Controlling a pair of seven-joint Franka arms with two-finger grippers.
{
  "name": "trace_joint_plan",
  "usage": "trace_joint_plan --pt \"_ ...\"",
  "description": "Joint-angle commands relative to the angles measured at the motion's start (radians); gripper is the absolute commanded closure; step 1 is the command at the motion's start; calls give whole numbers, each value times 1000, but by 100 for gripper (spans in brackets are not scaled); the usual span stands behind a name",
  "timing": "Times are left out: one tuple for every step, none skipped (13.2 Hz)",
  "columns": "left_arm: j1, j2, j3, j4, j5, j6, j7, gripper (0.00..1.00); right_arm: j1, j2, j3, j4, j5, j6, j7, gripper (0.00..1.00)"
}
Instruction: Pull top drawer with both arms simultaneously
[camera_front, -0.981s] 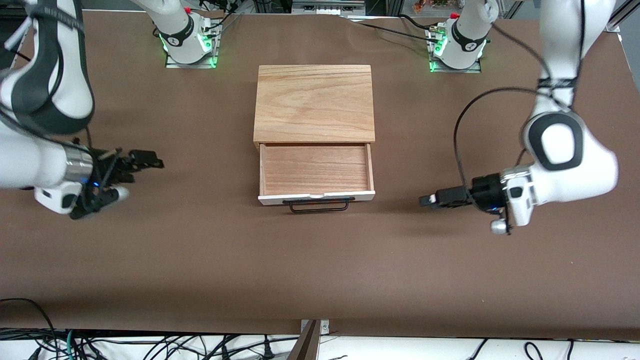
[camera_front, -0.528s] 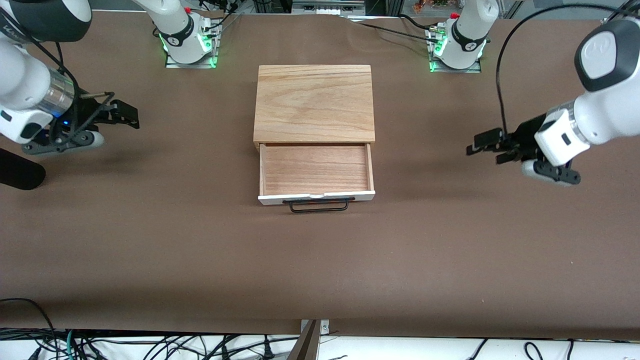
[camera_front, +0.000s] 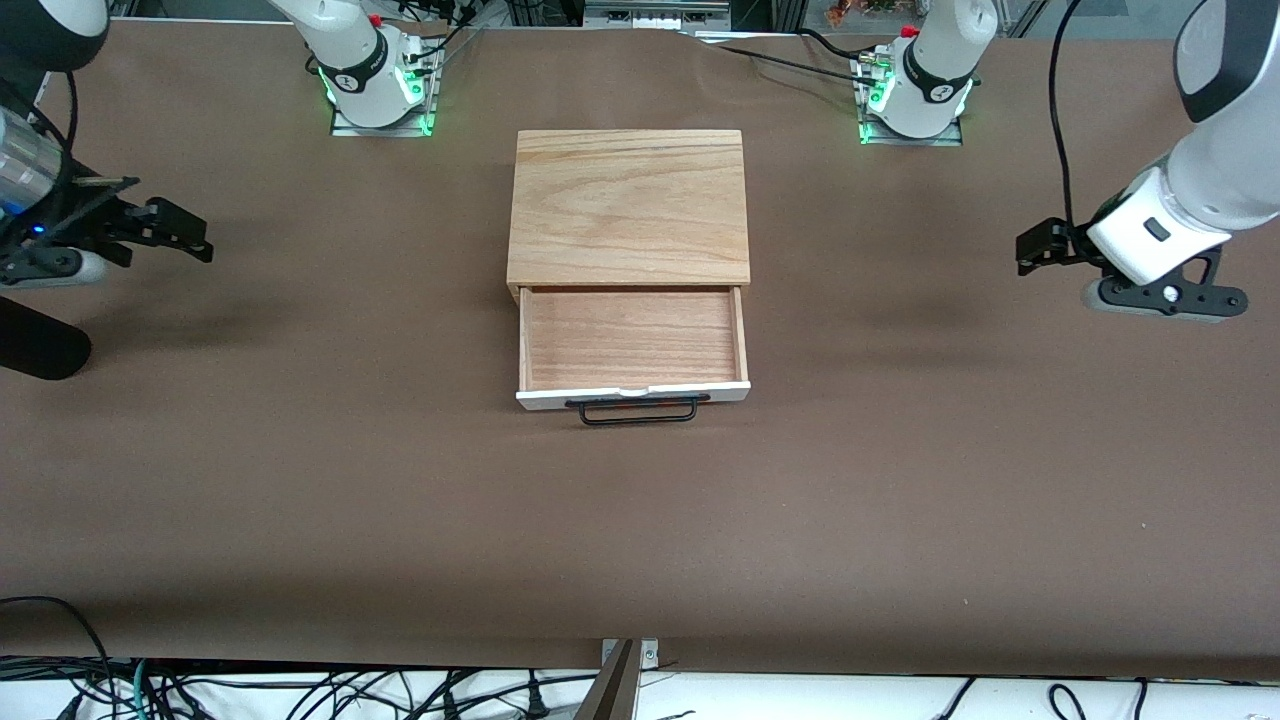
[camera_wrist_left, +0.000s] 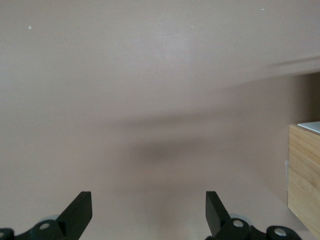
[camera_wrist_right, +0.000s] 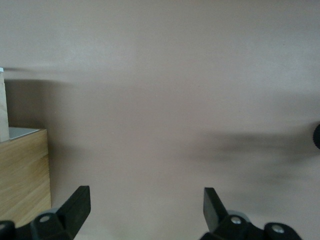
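We see the top drawer (camera_front: 632, 345) pulled out of the light-oak cabinet (camera_front: 628, 205) at table centre, its black handle (camera_front: 637, 410) at the cabinet's 6 o'clock. The left gripper (camera_front: 1040, 246) hangs over bare table (camera_front: 640, 530) at the drawer's 2 o'clock, jaws released and empty. The right gripper (camera_front: 175, 230) hangs at 10 o'clock, jaws likewise parted, grasping nothing.

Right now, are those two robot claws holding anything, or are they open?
Left gripper: fingers open, holding nothing, over bare table toward the left arm's end.
Right gripper: fingers open, holding nothing, over bare table toward the right arm's end.
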Motion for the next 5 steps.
trace_joint_plan --pt "26 6 -15 17 22 -20 -21 0 -10 27 12 55 -17 -48 -2 0" --pt "43 6 -17 18 7 -20 -33 0 -10 27 12 57 -20 -47 -3 0" --pt "60 4 -15 20 -61 -23 -54 0 -10 28 12 55 -17 -47 -5 0" --pt "84 4 -12 21 -105 -25 -67 0 -10 30 12 57 -17 -45 -5 0" --pt "92 7 -8 38 -105 -29 -65 0 -5 28 13 55 -18 -47 -4 0"
